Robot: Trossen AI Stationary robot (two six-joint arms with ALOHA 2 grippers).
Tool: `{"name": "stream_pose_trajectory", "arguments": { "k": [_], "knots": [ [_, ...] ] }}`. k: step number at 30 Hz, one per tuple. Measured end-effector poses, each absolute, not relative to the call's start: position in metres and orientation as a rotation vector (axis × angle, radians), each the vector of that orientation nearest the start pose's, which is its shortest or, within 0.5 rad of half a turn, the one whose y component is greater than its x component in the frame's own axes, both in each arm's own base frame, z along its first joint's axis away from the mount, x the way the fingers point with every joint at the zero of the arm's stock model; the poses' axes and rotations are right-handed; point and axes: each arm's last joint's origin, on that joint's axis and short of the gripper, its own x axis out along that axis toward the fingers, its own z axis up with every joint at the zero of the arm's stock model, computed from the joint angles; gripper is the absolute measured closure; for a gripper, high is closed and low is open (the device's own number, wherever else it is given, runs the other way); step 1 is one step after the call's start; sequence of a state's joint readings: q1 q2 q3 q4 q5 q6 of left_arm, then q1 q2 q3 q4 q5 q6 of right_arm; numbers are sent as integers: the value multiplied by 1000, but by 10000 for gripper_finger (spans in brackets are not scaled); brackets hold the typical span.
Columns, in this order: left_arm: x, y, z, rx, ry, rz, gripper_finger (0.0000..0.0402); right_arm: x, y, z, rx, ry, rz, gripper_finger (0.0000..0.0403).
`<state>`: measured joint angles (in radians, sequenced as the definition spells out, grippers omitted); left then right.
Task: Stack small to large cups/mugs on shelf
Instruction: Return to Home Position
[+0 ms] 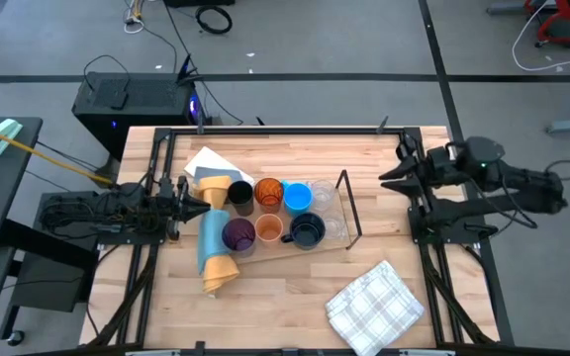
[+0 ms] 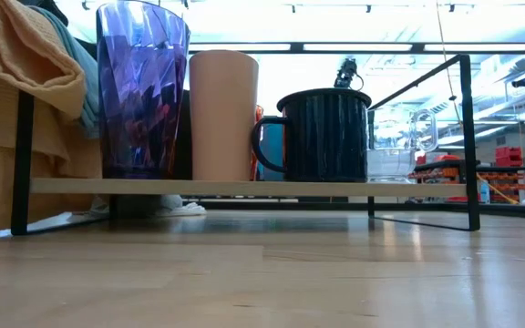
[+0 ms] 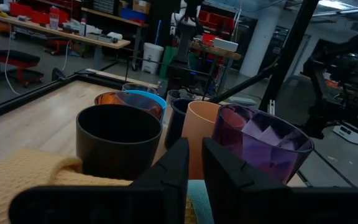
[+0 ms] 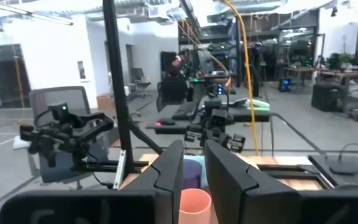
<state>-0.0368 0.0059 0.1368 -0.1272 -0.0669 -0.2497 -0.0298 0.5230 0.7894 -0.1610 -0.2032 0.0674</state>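
— How many cups stand on the shelf (image 1: 348, 210)?
— Eight, in two rows of four. Back row: one black cup (image 1: 240, 195), one amber cup (image 1: 268, 191), one blue cup (image 1: 298, 199), one clear glass (image 1: 322, 192). Front row: one purple tumbler (image 1: 238, 234), one peach cup (image 1: 269, 230), one dark handled mug (image 1: 307, 231), one second clear glass (image 1: 335, 226).
— And the two tools?
— The left tool (image 1: 203, 206) is at the shelf's left end, above the rolled yellow-and-blue cloth (image 1: 216, 259), fingers narrow, gripping nothing. The right tool (image 1: 385, 176) hangs near the desk's (image 1: 285, 297) right edge, well apart from the shelf, likewise narrow and empty.
— Anything else?
— One checked cloth (image 1: 376, 302) lying on the desk.
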Motion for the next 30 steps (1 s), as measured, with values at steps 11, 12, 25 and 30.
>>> {"name": "stream_pose_trajectory", "arguments": {
  "k": [11, 12, 25, 30],
  "knots": [
    [88, -1, 197, -250, -7, 30, 341, 113, -10, 342, 111, -157, 95, 329],
    [88, -1, 197, -250, -7, 30, 343, 114, -9, 341, 118, -186, 105, 329],
    [88, -1, 197, -250, -7, 30, 343, 114, -5, 323, -4, -207, -45, 361],
    [88, -1, 197, -251, -7, 30, 338, 88, -5, 329, -4, -285, -51, 368]
  ]
}}
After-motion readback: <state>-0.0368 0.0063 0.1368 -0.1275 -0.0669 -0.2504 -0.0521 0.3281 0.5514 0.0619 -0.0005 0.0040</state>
